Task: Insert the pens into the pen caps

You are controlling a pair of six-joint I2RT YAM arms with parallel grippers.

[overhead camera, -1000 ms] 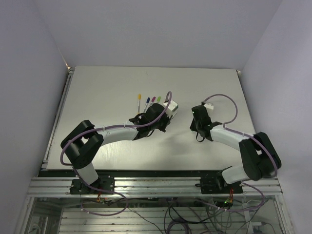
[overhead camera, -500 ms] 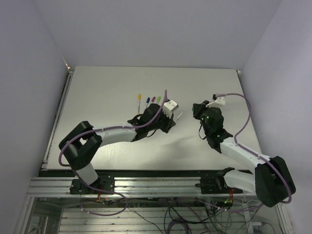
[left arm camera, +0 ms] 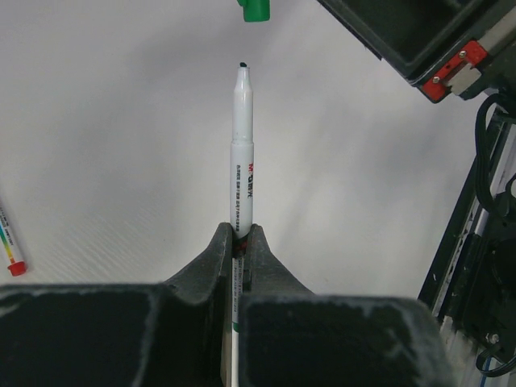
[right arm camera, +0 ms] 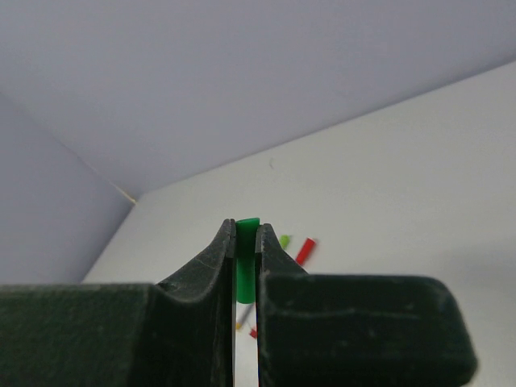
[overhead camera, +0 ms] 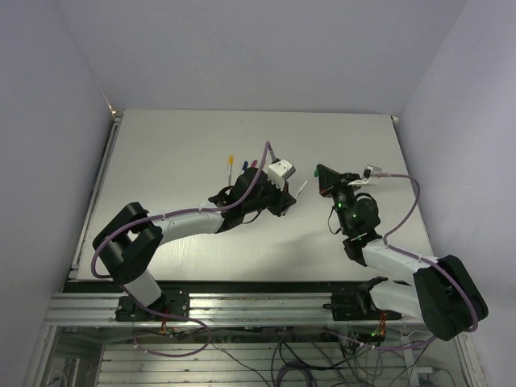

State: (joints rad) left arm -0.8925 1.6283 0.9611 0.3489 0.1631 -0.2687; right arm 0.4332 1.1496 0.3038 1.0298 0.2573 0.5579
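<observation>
My left gripper [left arm camera: 240, 234] is shut on a white-grey pen [left arm camera: 242, 153] and holds it off the table, black tip pointing away. In the top view the left gripper [overhead camera: 285, 201] has the pen's tip [overhead camera: 300, 191] sticking out towards the right gripper [overhead camera: 322, 177]. My right gripper [right arm camera: 246, 234] is shut on a green cap [right arm camera: 247, 242]. That green cap [left arm camera: 256, 10] hangs just beyond the pen's tip and slightly to its right, with a small gap between them. Other pens [overhead camera: 231, 169] lie in a row on the table behind the left arm.
A light green cap [right arm camera: 284, 240] and a red cap [right arm camera: 305, 250] lie on the table beyond the right fingers. A pen with a red end [left arm camera: 10, 246] lies at the left edge of the left wrist view. The table's back edge meets the wall [overhead camera: 258, 110].
Both grippers have risen off the table. The right gripper has swung up and left to face the left one. The left gripper has tilted the pen towards it, narrowing the gap.
</observation>
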